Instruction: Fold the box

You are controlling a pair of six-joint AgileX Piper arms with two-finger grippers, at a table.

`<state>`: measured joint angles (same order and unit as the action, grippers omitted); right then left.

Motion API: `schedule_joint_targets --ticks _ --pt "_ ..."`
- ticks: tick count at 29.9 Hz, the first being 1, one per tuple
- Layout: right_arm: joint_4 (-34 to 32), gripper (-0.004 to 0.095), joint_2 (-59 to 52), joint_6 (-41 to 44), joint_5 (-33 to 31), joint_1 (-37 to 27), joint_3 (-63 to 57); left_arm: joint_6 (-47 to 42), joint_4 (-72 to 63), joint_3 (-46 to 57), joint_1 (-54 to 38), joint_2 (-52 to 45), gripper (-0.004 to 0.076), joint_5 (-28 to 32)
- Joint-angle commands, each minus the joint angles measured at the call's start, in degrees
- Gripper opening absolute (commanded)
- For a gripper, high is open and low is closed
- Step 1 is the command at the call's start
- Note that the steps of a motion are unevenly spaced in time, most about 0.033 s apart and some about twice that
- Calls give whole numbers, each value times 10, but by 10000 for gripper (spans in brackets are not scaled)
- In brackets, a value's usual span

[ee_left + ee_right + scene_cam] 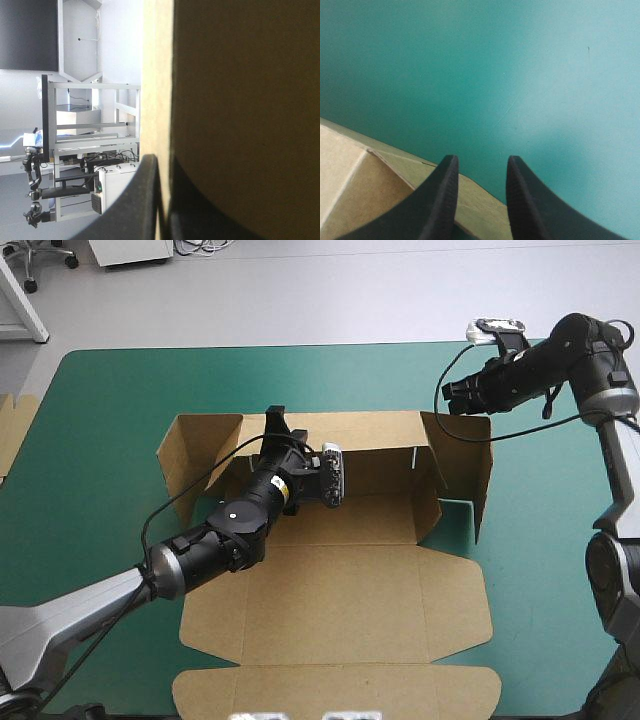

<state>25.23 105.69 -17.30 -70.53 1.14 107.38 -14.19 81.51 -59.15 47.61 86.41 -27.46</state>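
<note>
The brown box [340, 610] lies in the middle of the teal-green table, its lid flat toward the near edge and its back and side walls raised. My left gripper [277, 425] reaches over the tray to the back wall [375, 428]. In the left wrist view its black fingers [145, 200] are all but shut [161, 162] on the edge of that board [240, 100]. My right gripper [455, 395] hovers just beyond the box's far right corner. In the right wrist view it stands open [479, 162] over bare cover, with the box's corner [370, 200] beside and under one finger.
An edge of more brown board [14, 430] shows at the table's left edge. The raised right side wall [482, 480] stands near the right arm. Bare teal-green cover [110, 400] surrounds the box on all sides but the near one.
</note>
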Motion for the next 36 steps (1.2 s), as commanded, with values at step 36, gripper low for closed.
schedule_joint_targets --ticks 36 --pt "246 280 -270 -268 200 30 -429 -22 -7 -7 -1 -6 -10 -36"
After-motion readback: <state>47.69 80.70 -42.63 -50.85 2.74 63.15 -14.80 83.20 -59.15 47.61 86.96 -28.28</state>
